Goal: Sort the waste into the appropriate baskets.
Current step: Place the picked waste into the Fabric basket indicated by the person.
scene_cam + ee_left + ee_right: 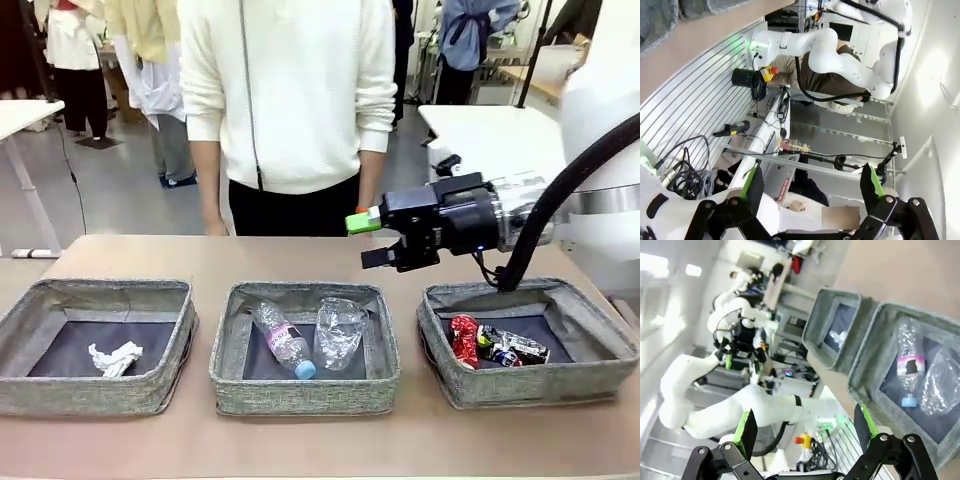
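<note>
Three grey baskets stand in a row. In the left basket lies a crumpled white paper ball. A blue-capped clear bottle and a clear plastic cup lie in the middle basket. The right basket holds a crushed red can and a dark printed can. My right gripper hangs open and empty above the table behind the gap between the middle and right baskets, pointing left. In the left wrist view my left gripper is open with nothing in it and faces away from the table.
A person in a white top stands at the far edge of the table. Bare tabletop lies behind the baskets and in a strip in front of them. My right arm's black cable arches over the right basket.
</note>
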Available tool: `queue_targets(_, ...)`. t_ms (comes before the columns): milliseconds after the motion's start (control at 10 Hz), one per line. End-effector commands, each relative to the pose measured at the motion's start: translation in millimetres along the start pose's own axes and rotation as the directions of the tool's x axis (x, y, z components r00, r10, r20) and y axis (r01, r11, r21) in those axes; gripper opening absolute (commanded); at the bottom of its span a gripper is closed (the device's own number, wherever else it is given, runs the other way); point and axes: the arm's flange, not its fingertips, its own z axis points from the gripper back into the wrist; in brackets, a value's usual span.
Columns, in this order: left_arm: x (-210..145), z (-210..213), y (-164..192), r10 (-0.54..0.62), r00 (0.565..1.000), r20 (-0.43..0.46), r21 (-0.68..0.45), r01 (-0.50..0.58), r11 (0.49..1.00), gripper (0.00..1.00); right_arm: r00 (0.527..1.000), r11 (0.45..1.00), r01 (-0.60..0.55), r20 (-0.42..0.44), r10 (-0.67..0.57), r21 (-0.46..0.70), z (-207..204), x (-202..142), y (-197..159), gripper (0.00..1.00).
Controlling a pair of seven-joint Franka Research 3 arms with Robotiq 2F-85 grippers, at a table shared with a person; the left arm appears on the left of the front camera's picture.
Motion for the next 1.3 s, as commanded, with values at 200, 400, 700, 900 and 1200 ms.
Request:
queue_targets(200, -25.1, -16.5, 21.6, 0.001, 1.000, 0.016, -0.066, 0.000, 0.998, 1.00, 0.991, 0.994, 0.107, 0.079, -0.110, 0.038, 97.2, -91.6, -44.9, 1.00)
queue_targets(400, -20.4, -27.7, 34.5, 0.021, 0.997, 0.073, -0.080, -0.016, 0.997, 1.00, 0.998, 0.999, 0.051, 0.045, -0.051, -0.004, 132.3, -118.7, -39.0, 1.00)
queue_targets(700, 23.1, -5.1, 24.0, 0.064, 0.997, 0.047, -0.080, -0.060, 0.995, 1.00, 0.979, 0.985, 0.165, 0.131, -0.158, -0.045, 144.9, -205.5, -16.0, 1.00)
queue_targets(900, 42.9, -0.4, 17.1, 0.084, 0.993, 0.088, -0.095, -0.075, 0.993, 1.00, 0.972, 0.983, 0.182, 0.154, -0.180, 0.001, 110.5, -239.1, -38.9, 1.00)
queue_targets(1200, 34.4, 1.1, 25.2, 0.065, 0.996, 0.057, -0.077, -0.060, 0.995, 1.00, 0.987, 0.990, 0.130, 0.100, -0.124, -0.050, 196.8, -0.8, -33.1, 1.00)
